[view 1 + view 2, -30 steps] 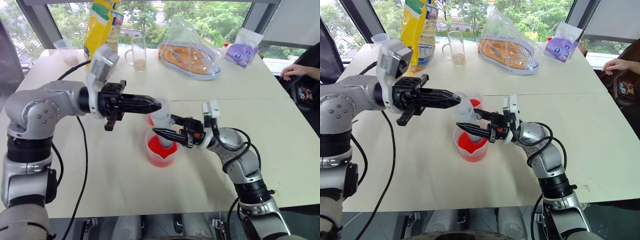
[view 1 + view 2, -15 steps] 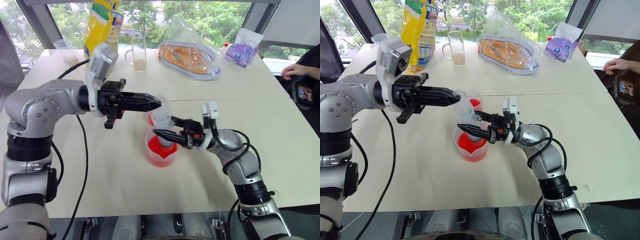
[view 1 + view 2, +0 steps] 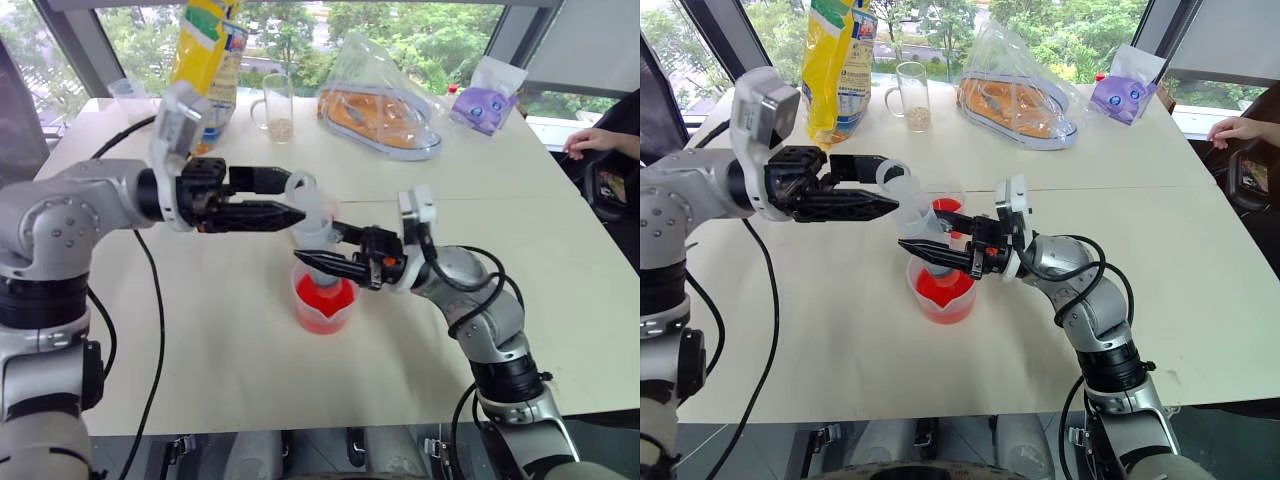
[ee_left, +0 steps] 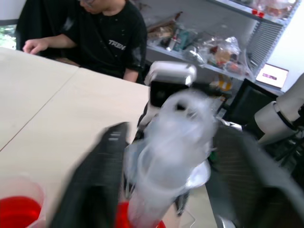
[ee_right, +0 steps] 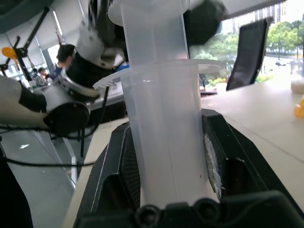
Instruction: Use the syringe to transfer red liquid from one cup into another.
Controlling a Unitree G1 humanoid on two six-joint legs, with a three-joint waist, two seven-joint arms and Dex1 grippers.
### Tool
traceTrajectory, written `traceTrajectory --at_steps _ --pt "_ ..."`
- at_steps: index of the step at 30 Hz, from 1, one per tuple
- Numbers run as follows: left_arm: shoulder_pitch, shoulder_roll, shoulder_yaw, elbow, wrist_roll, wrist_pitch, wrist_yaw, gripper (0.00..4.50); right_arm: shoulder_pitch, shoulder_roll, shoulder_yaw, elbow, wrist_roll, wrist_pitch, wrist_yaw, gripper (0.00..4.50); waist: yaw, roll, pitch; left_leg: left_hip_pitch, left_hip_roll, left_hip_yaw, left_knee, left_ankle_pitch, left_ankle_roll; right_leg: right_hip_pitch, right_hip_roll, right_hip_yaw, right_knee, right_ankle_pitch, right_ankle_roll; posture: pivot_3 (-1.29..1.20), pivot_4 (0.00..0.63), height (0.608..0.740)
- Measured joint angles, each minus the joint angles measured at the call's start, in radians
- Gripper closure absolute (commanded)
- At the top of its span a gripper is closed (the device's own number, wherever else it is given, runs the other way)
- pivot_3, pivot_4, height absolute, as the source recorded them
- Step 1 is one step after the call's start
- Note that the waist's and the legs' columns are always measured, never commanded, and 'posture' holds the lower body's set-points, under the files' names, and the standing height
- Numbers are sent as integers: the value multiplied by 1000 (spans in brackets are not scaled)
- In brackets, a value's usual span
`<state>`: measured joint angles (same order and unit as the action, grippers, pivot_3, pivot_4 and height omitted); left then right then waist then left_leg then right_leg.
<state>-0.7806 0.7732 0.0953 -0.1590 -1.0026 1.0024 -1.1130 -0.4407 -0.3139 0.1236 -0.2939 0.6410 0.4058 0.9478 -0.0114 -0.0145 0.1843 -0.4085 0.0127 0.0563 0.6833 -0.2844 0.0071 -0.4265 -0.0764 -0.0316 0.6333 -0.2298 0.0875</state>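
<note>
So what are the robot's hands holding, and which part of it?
The right hand is shut on the syringe, gripping its clear barrel, upright over the beaker. The left hand is open around the plunger top, not gripping.

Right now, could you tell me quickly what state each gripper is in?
Left gripper: open, fingers either side of the syringe's plunger top.
Right gripper: shut on the syringe barrel.

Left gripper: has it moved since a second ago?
Yes. The left gripper has opened around the syringe plunger top and drawn back slightly, away from the red beaker.
</note>
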Motion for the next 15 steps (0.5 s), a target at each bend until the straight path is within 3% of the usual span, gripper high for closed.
traceTrajectory --at_steps 11,15 --pt "144 123 131 8 22 -49 -12 182 -17 0 -53 -18 100 99 -63 3088 -1 0 0 0 1 0 0 0 0 0 0 0 0 0 0 0 150 740" --pt "148 131 165 18 31 -62 4 182 -86 3 -62 -9 120 112 -73 3088 -1 0 0 0 0 0 0 0 0 0 0 0 0 0 0 0 150 740"
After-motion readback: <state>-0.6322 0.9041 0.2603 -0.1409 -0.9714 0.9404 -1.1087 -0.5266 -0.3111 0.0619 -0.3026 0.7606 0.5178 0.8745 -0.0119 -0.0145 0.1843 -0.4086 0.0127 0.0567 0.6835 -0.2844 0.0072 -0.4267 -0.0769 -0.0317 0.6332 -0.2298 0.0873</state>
